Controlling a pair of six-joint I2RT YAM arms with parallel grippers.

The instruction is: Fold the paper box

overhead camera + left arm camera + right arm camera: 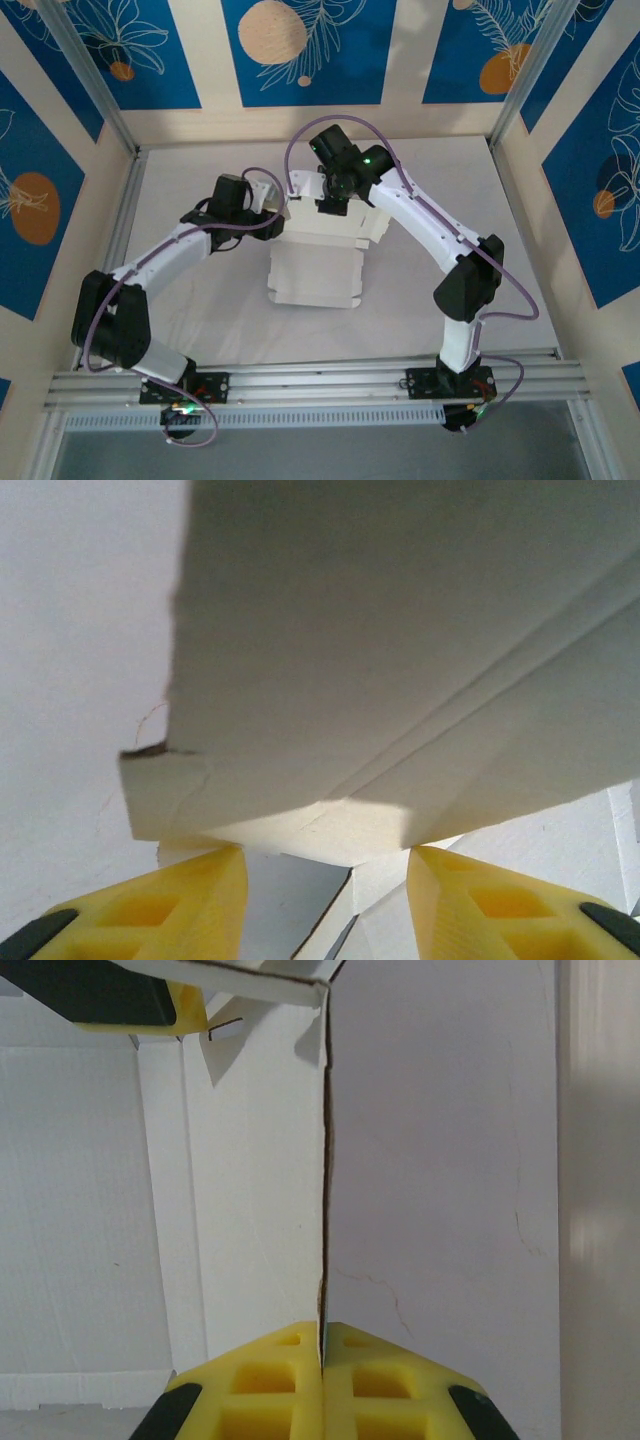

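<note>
The paper box [315, 275] lies white side up at the table's middle, its rear flaps raised. My right gripper [330, 205] is at the box's back edge. In the right wrist view its yellow jaws [323, 1332] are shut on the thin edge of an upright panel [250, 1160]. My left gripper [268, 208] is at the box's rear left corner. Its yellow fingers [322, 865] stand apart, tips against the lower edge of a folded flap [400, 630] that spans them. One left finger [120, 1000] shows beside the panel's top corner.
The white table [200, 300] is fenced by an aluminium rail [320, 375] at the near edge and posts at the rear corners. Blue-patterned wall panels [300, 50] close in the back and sides. Bare table [450, 1160] lies behind the held panel.
</note>
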